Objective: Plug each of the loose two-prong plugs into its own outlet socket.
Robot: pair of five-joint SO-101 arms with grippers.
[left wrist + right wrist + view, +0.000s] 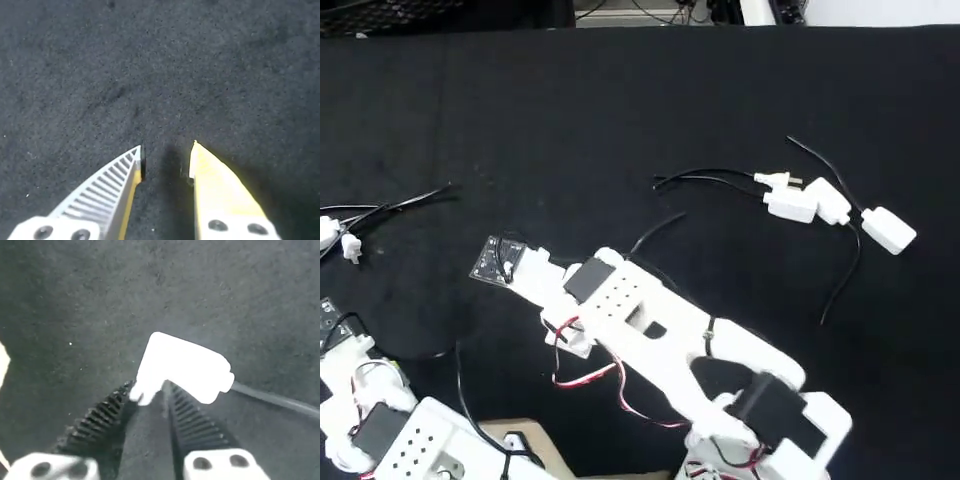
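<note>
Bench (pixel 620 110) lay black and wide beneath both my arms. My right arm (pixel 650 320) stretched from the near edge toward the middle, and my left arm (pixel 410 435) sat folded at the near left corner. Well off to the right lay a cluster of white plugs and sockets (pixel 825 208), touching one another, black leads curling away; I could not tell which socket was free. More small white plugs (pixel 345 243) lay at the left edge. My right jaws were closed on a white plug (pixel 185 367), pinching only the two short prongs at its near corner, while its cord (pixel 280 401) ran off along the surface. My left jaws stood open over bare cloth, holding nothing. I judged the step to be carrying this plug to its socket. With so slim a bite the body could swivel, so a firm squeeze, a slow lift and slack in the cord would have served best. Its prongs showed between my right fingertips, but their heading needed checking before any push, and my open left jaws seemed suited to steadying the socket.
</note>
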